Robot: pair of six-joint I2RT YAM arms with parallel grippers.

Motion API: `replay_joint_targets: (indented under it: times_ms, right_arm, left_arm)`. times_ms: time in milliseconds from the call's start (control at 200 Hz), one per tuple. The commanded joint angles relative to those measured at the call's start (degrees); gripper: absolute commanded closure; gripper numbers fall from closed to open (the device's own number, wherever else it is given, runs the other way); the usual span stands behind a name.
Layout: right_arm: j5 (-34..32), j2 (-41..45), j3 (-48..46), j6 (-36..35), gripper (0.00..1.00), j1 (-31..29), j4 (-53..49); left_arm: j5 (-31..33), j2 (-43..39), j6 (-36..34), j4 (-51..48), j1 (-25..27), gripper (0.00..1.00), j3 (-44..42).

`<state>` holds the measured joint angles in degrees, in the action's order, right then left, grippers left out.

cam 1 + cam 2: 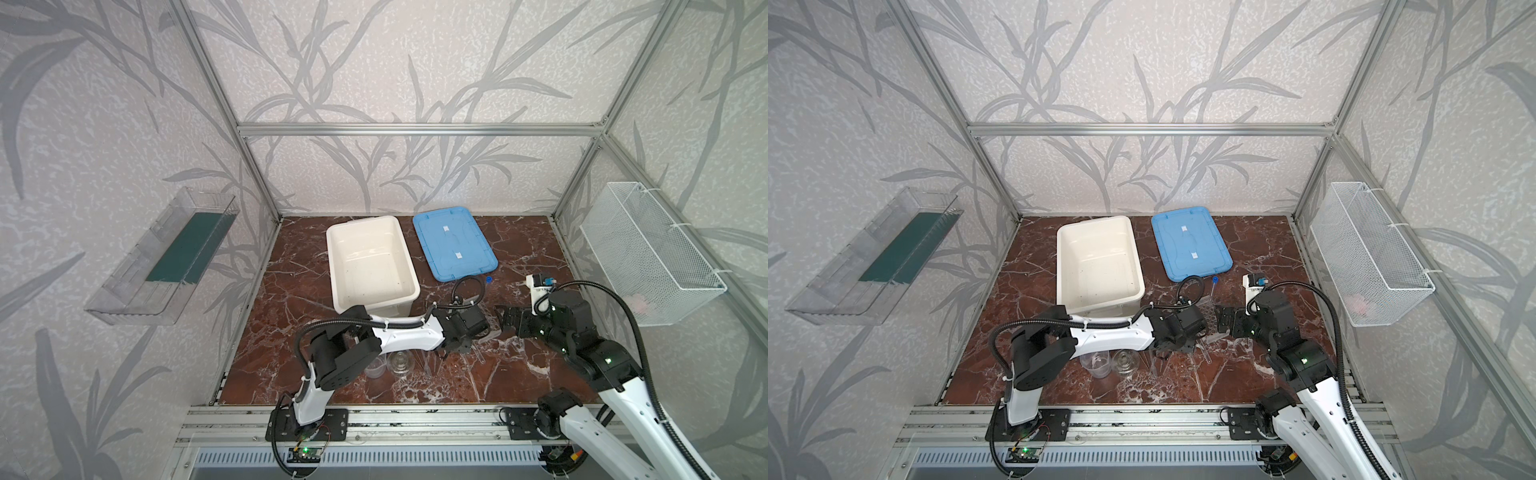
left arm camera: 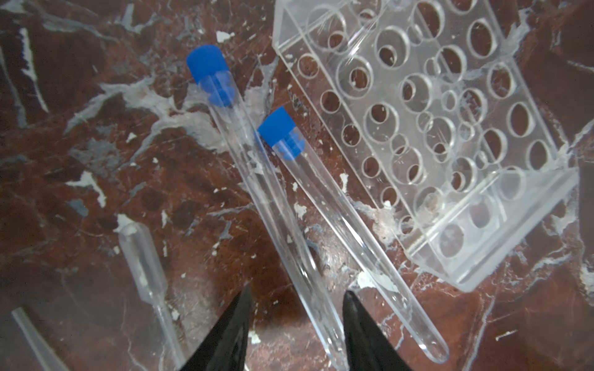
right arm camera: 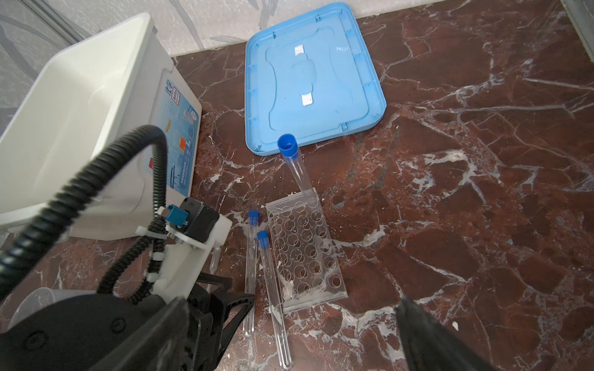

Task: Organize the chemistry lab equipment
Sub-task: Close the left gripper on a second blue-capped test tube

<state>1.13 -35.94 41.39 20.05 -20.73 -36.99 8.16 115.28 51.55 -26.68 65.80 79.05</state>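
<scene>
The left gripper (image 2: pixel 297 308) is straddling the lower end of a blue-capped tube (image 2: pixel 273 208) lying just beside the clear rack (image 2: pixel 418 112), its jaws apart and not yet pinching. Further right, the right gripper (image 1: pixel 505 318) is hovering, spread wide. The pick-up seems to be starting, and next it is calling for a gentle, square pinch.

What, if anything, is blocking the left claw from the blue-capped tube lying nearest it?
Nothing visible. The left gripper has its fingers straddling that tube near its closed end, with clear gaps on both sides. A second capped tube lies just outside one finger, beside the clear rack.
</scene>
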Motion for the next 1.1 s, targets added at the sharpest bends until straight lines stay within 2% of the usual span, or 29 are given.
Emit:
replay_joint_targets:
  times_ms: [0, 115, 365, 600, 710, 865, 1095]
  right_arm:
    - [0.54, 0.75, -0.41, 0.25, 0.01, 0.16, -1.07]
    - [1.11, 0.6, -0.71, 0.35, 0.01, 0.18, -0.8]
    - [0.21, 0.33, -2.33, -0.27, 0.01, 0.18, 0.15]
    - [0.2, 0.2, -2.4, -0.58, 0.0, 0.2, 1.15]
    - [-0.2, 0.44, -2.24, -0.72, 0.0, 0.25, 1.07]
    - [-0.16, 1.03, -2.79, -0.27, 0.0, 0.25, 1.31]
    - [1.22, 0.89, -3.25, 0.43, 0.0, 0.19, 1.89]
  left_arm:
    - [3.68, 1.76, -1.38, -8.27, 0.38, 0.55, 2.85]
    - [5.43, 1.38, -0.7, -10.22, 0.31, 0.6, 1.89]
    - [4.63, 0.49, -0.45, -10.14, 0.29, 0.69, 0.75]
    - [6.53, 2.43, 1.8, -12.49, -0.03, 0.71, 1.81]
    - [5.2, 2.9, 0.81, -11.89, -0.06, 0.77, 2.42]
    - [5.77, 2.02, 0.05, -11.04, 0.07, 0.8, 1.89]
    - [7.51, -1.14, -0.6, -5.63, 0.4, 0.81, -1.98]
